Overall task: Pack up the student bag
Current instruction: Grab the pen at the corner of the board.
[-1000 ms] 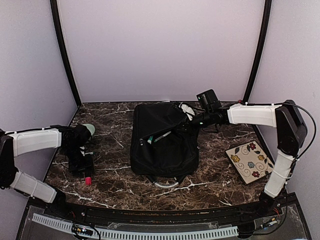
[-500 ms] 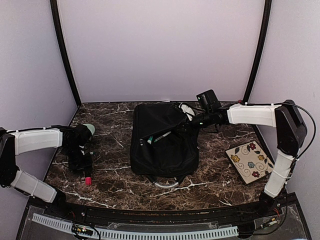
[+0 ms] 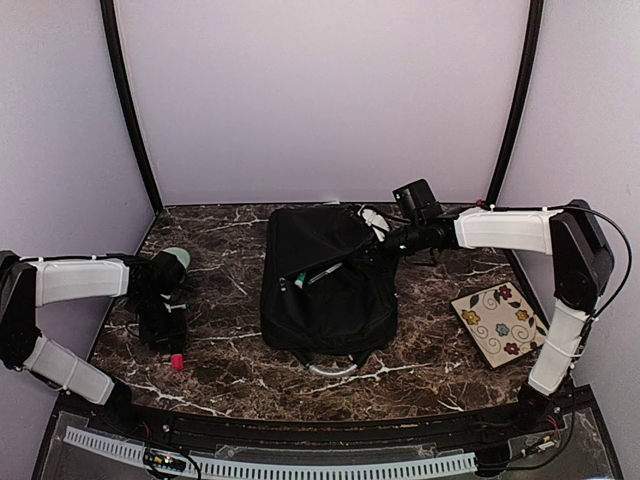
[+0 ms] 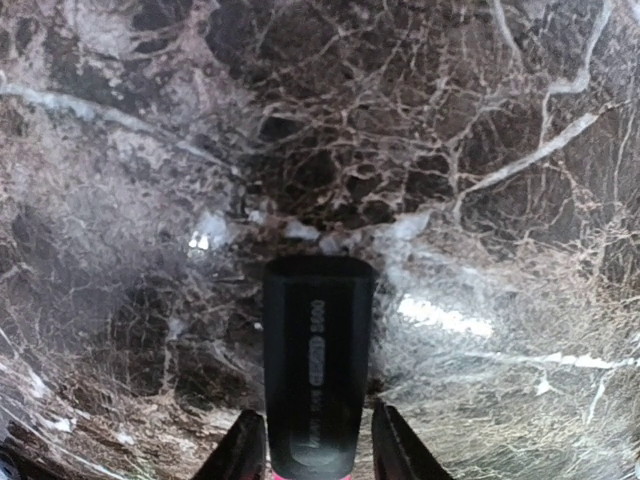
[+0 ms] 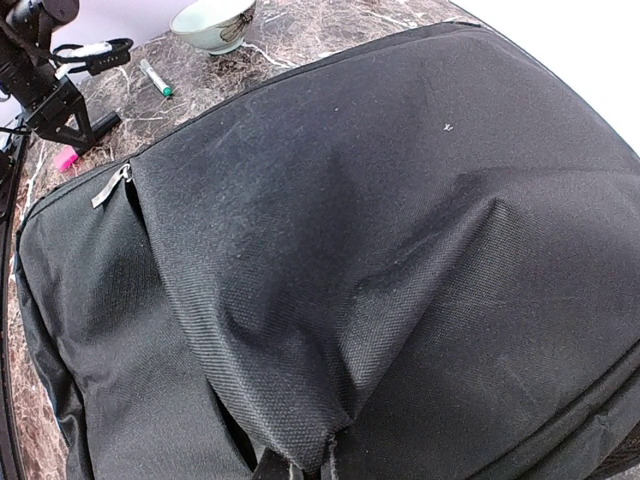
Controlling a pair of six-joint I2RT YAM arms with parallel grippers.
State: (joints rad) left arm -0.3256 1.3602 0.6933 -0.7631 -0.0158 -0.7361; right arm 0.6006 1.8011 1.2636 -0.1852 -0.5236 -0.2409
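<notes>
The student bag (image 3: 325,290) is lying flat in the middle of the dark marbled surface (image 3: 225,375), its long side running away from the arms and a front pocket gaping to show a few pens (image 3: 322,272) inside. The right end effector (image 3: 385,240) is reaching across to the bag's far right corner and is clenched on a fold of the black fabric; in the right wrist view the cloth (image 5: 400,250) is tenting into a ridge that is running down toward the fingers at the bottom edge, and a zipper pull (image 5: 112,187) is resting on the seam at the left. Near the left edge of the surface, the left end effector (image 3: 165,335) is pointing down over a black marker (image 4: 318,360) with a pink cap (image 3: 176,361). In the left wrist view the marker is lying on the surface between the two fingers (image 4: 245,452), which are sitting right against its sides; whether they are squeezing it or only flanking it I cannot tell. A pale bowl (image 3: 177,258) is standing just beyond that arm, with a green-capped pen (image 5: 155,77) lying near it. A floral card (image 3: 500,323) is lying on the right side, well apart from the bag.
</notes>
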